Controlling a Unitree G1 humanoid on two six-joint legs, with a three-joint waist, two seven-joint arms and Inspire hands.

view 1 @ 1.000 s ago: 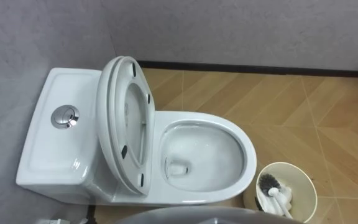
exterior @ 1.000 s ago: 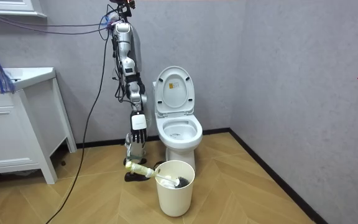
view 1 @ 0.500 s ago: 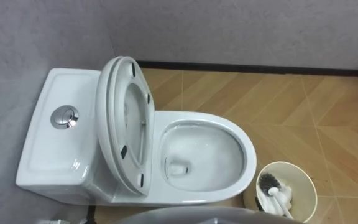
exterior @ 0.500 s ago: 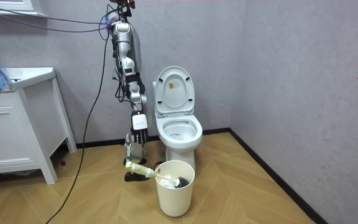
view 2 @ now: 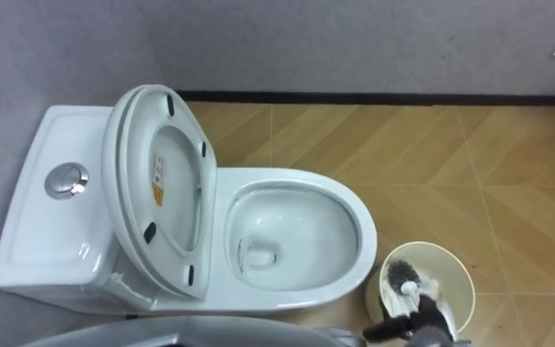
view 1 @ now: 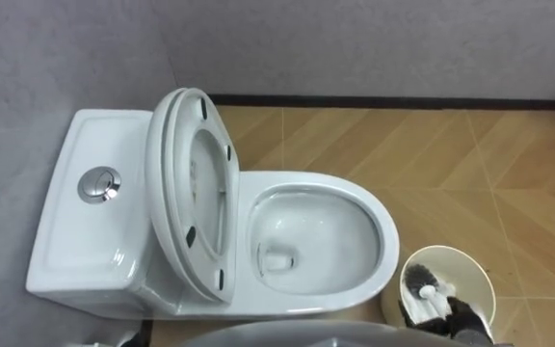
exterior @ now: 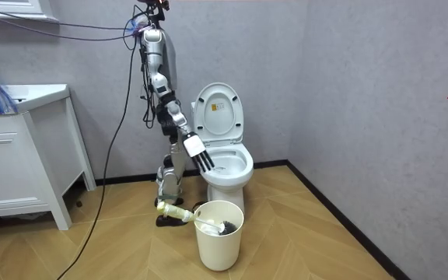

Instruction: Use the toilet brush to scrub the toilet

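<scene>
– Beside the toilet (view 1: 379,224), on the room view's left of it, is that where you stand?
– Yes, side-on to it. Tank (view 1: 75,231) at my left, bowl straight ahead. Lid (view 1: 183,183) and seat are both tipped up against the tank, bowl open.
– Next biggest thing?
– Cream bin (view 1: 451,250) on the wood floor (view 1: 470,164), just beside the bowl's front end, at my lower right.
– Where's the task thing?
– Toilet brush (view 1: 418,280) lies in that bin. Dark bristle head is up near the rim, white handle (view 1: 420,305) runs toward me. Not in my grasp.
– Hand state?
– Right hand (exterior: 197,150) is stretched out ahead of me, fingers straight and spread, holding nothing. From my head camera its dark fingers show at the bin's near edge, by the handle end. Touching or not, I can't tell.
– Which step?
– Reaching for the brush, I judge. No brushing begun.
– What does the next move need?
– Lower into the bin and curl round the white handle, not the bristles. Lift clear of the rim, then swing left over the bowl. The bin looks light, so a snag on its rim could tip it.
</scene>
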